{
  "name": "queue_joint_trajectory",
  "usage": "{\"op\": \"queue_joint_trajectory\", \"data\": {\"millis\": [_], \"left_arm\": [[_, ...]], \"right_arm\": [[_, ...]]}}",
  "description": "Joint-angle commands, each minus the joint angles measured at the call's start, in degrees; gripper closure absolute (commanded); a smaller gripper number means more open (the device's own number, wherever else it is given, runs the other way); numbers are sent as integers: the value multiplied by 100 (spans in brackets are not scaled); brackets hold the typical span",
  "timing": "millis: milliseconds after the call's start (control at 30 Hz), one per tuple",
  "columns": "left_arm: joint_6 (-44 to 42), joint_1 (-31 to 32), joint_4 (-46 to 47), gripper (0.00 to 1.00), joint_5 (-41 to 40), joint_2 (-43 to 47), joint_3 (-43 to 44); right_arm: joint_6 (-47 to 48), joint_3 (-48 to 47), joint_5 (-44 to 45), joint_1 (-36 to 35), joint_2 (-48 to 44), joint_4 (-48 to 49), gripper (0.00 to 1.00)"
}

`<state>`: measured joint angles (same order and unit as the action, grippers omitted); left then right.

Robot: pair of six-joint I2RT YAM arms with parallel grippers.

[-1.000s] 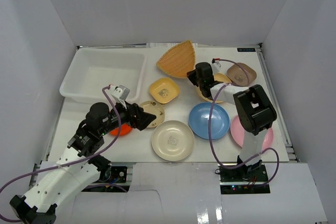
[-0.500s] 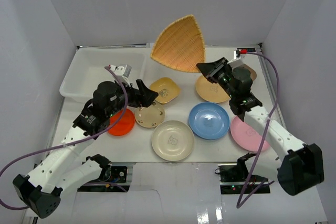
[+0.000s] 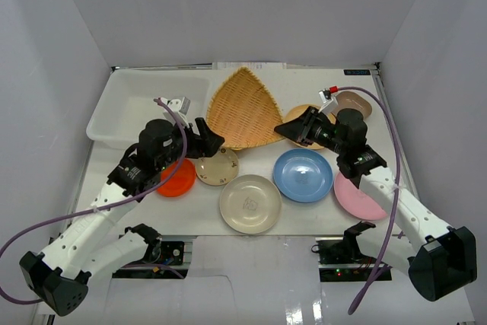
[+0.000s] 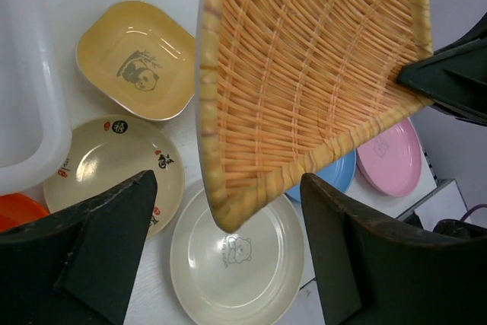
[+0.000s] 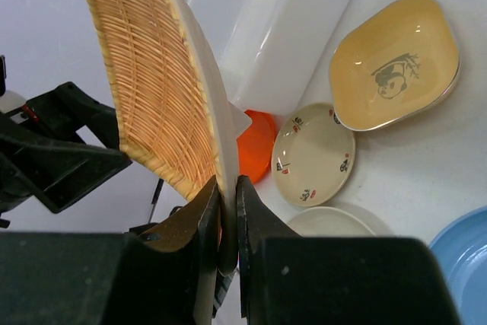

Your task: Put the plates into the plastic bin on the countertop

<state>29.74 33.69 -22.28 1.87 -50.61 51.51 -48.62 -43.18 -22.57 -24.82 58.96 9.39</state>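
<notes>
Top external view has the right hand (image 3: 283, 132) clenched on one corner of the fan plate (image 3: 242, 110). That plate hangs tilted above the desk (image 3: 255, 161) at centre frame, just right of the bin (image 3: 144, 108) in the upper left. The left hand (image 3: 207, 141) is spread wide at the fan plate's lower left edge. In the left wrist view the plate's rounded tip sits between its fingers (image 4: 106, 241), with no contact visible. Flat on the desk lower in the frame lie the orange plate (image 3: 176, 180), cream plate (image 3: 249, 203), blue plate (image 3: 303, 175) and pink plate (image 3: 358, 195).
</notes>
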Motion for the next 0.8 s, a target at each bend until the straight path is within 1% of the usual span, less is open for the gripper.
{"op": "queue_joint_trajectory", "data": {"millis": [0, 67, 133, 167, 233, 267, 367, 400, 433, 533, 567, 600, 667, 700, 767], "left_arm": [[-20, -21, -74, 18, -308, 16, -71], [-73, -12, -57, 23, -354, -124, -9], [-100, -12, -13, 31, -441, -195, 52], [-100, -12, 22, 39, -450, -212, 53], [-108, -12, 189, 50, -468, -239, 9], [-108, -21, 276, 62, -486, -248, -18], [-108, -12, 382, 78, -407, -361, -79], [-117, -21, 409, 91, -363, -414, -88], [-117, -21, 418, 99, -337, -493, -79], [-91, -21, 479, 100, -363, -546, -44], [-82, -12, 531, 100, -380, -555, 8], [-56, -12, 532, 100, -415, -555, 52], [14, -21, 532, 100, -468, -634, 166], [49, -38, 523, 100, -529, -660, 289], [216, -90, 514, 100, -591, -722, 412]], "right_arm": [[-16, 64, -520, 3, -139, 590, 92], [-68, 134, -608, -5, -130, 652, 92], [-86, 178, -644, 3, -113, 696, 92], [-86, 230, -635, 3, -113, 696, 92], [-95, 283, -661, 3, -104, 722, 92], [-95, 318, -679, 3, -95, 740, 92], [-104, 371, -758, 3, -86, 810, 92], [-121, 398, -775, 3, -86, 828, 92], [-121, 407, -802, 3, -78, 837, 92], [-42, 398, -811, 3, -69, 793, 92], [-34, 415, -811, 3, -69, 793, 87], [-25, 424, -828, 3, -77, 793, 73], [-51, 494, -890, 3, -95, 915, 56], [-68, 521, -907, 3, -113, 968, 41], [-60, 556, -907, 3, -191, 986, 31]]}}
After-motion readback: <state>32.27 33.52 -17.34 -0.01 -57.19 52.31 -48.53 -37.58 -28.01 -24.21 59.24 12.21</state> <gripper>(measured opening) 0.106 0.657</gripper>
